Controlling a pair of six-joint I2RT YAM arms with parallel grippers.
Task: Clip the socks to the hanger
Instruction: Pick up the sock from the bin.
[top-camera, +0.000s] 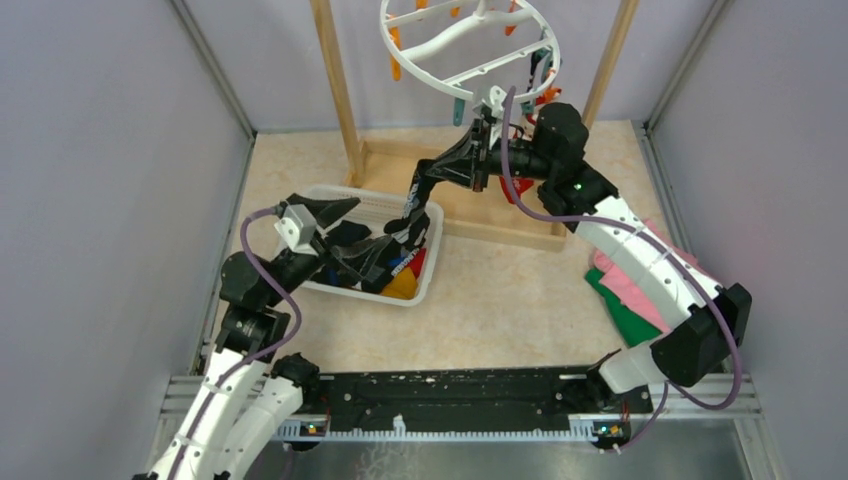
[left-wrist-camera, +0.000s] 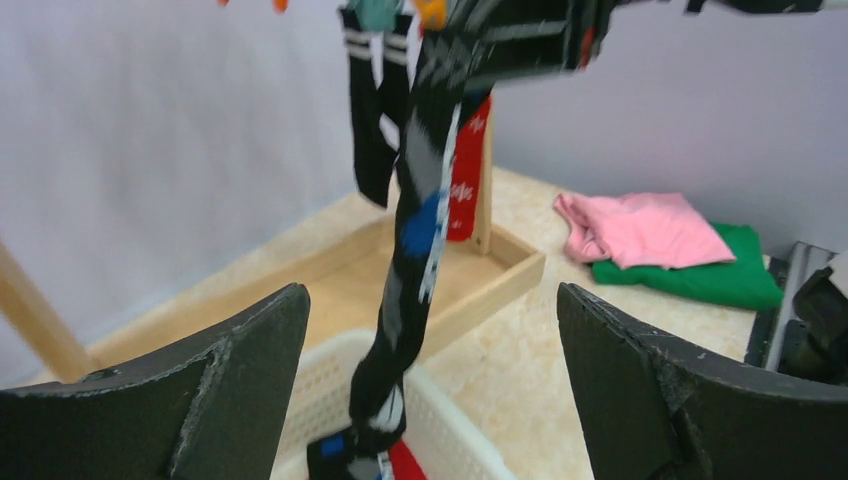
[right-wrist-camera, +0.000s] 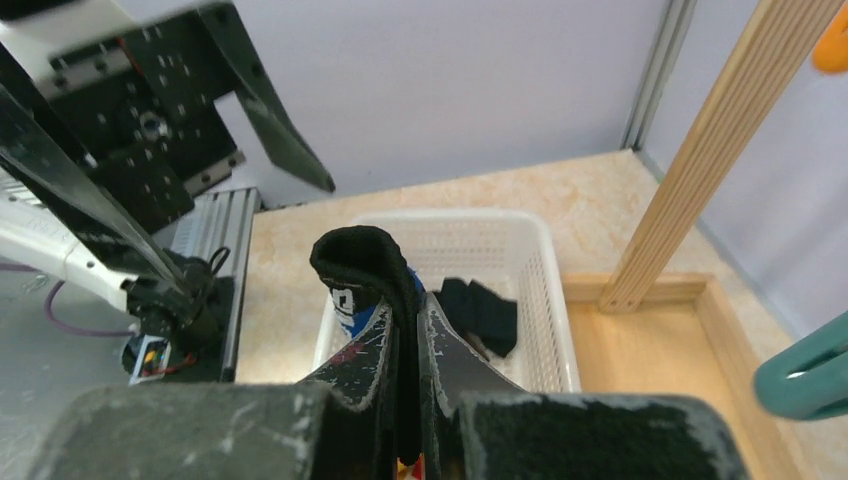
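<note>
While the left tool (top-camera: 360, 232) hangs over the white basket (top-camera: 432, 262) with its fingers spread wide, the right tool (top-camera: 432, 175), above the basket's far corner, is pressed together on a black sock with blue and white marks (top-camera: 412, 215). That sock's lower end trails down into the basket, where other socks (top-camera: 400, 285) lie. Higher up, beyond the basket, is the hanger (top-camera: 495, 64), with a striped black sock (left-wrist-camera: 370, 110) and a red dotted sock (left-wrist-camera: 468, 170) dangling under it.
</note>
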